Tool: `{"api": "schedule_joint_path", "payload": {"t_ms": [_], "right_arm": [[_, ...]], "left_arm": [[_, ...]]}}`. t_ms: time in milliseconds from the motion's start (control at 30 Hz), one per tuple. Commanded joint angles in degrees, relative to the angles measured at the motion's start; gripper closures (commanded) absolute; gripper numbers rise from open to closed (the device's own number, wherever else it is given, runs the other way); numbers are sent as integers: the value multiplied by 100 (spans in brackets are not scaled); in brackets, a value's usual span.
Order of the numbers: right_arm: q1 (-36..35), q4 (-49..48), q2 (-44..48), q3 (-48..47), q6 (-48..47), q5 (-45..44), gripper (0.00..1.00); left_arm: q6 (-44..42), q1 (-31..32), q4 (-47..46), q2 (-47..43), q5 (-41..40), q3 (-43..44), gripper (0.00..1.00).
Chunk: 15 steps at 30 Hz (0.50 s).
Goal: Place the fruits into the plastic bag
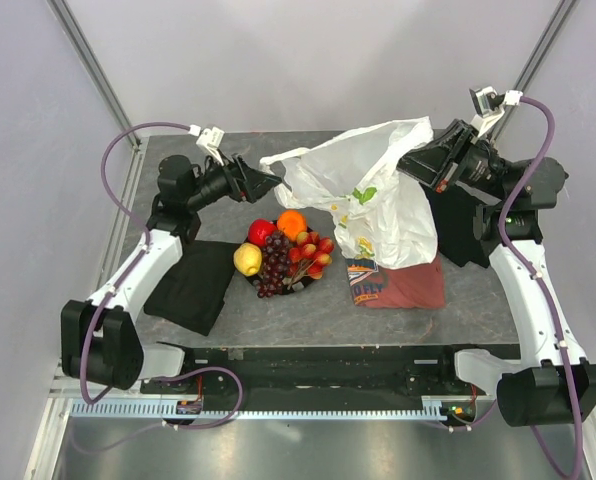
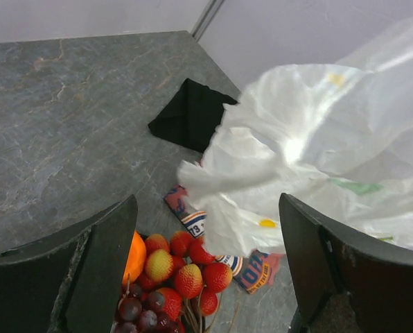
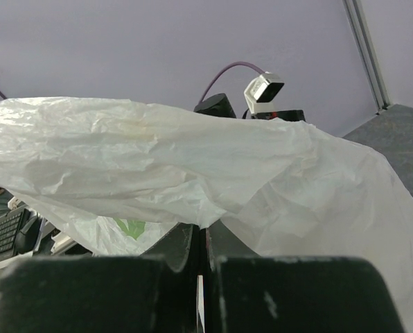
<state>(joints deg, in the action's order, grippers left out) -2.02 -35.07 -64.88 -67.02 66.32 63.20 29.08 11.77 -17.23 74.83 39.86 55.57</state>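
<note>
Crinkly translucent white plastic bag (image 1: 378, 190), held up right of the piled colourful fruits (image 1: 278, 255), is clamped by the clenched right gripper (image 1: 406, 166); its left rim should be pinched squarely by the spread-open left gripper (image 1: 274, 181).

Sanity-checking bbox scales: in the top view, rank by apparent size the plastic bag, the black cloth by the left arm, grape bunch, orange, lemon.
1. plastic bag
2. black cloth
3. grape bunch
4. orange and lemon: they look alike, so not ranked.

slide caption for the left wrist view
Open left fingers facing the plastic bag, fruits below, black cloth beyond.
</note>
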Motion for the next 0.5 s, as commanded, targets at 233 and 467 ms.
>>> {"api": "schedule_joint_path", "payload": {"t_ms": [233, 467], "right_arm": [[9, -310, 195, -92, 189, 289, 100], [0, 3724, 55, -522, -3756, -1007, 100]], "left_arm": [[432, 457, -737, 515, -444, 472, 80], [-86, 458, -264, -161, -795, 603, 98]]}}
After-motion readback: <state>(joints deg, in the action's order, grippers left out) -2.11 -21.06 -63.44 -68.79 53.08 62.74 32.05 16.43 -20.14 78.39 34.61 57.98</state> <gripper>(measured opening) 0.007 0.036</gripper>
